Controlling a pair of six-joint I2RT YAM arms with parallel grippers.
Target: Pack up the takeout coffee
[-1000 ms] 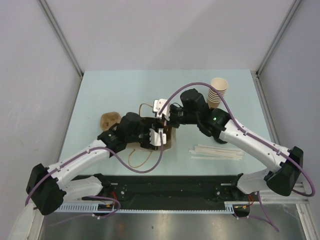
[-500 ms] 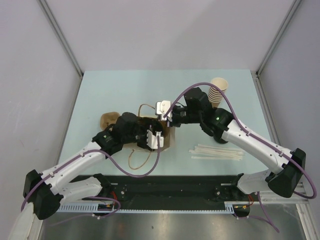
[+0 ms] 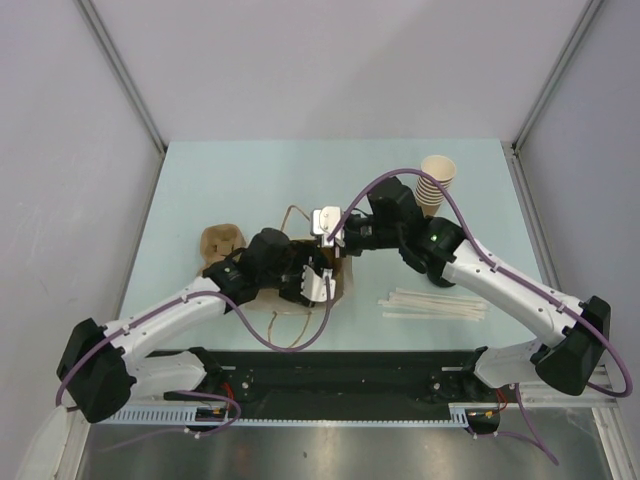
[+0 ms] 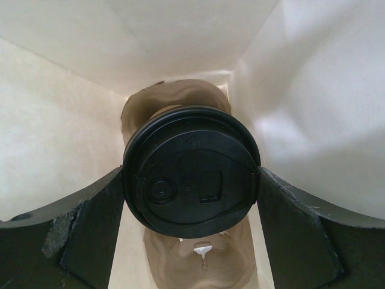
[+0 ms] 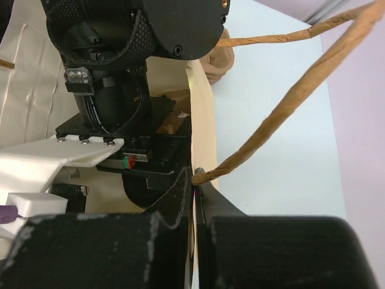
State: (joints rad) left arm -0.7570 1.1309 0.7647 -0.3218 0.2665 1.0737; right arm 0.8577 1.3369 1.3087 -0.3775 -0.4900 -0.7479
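The takeout coffee point(image 4: 191, 180) shows from above as a round black lid over a tan cup. My left gripper point(image 4: 191, 201) is shut on it, one finger on each side of the lid. It holds the cup inside the brown paper bag point(image 4: 60, 138), above a brown pulp insert point(image 4: 198, 268) at the bag's bottom. In the top view my left gripper point(image 3: 310, 283) reaches into the bag point(image 3: 340, 272). My right gripper point(image 5: 196, 180) is shut on the bag's rim point(image 5: 201, 120) by the twisted paper handle point(image 5: 289, 102); it also shows in the top view point(image 3: 328, 225).
A stack of lidless tan cups point(image 3: 435, 185) stands at the back right. Pale stir sticks point(image 3: 435, 305) lie at the front right. A brown pulp carrier point(image 3: 220, 242) lies left of the bag. The bag's other handle loop point(image 3: 285, 320) trails toward the table's front edge.
My left gripper has stayed about in place with the cup. My right gripper has kept its pinch on the bag's rim, hardly shifting.
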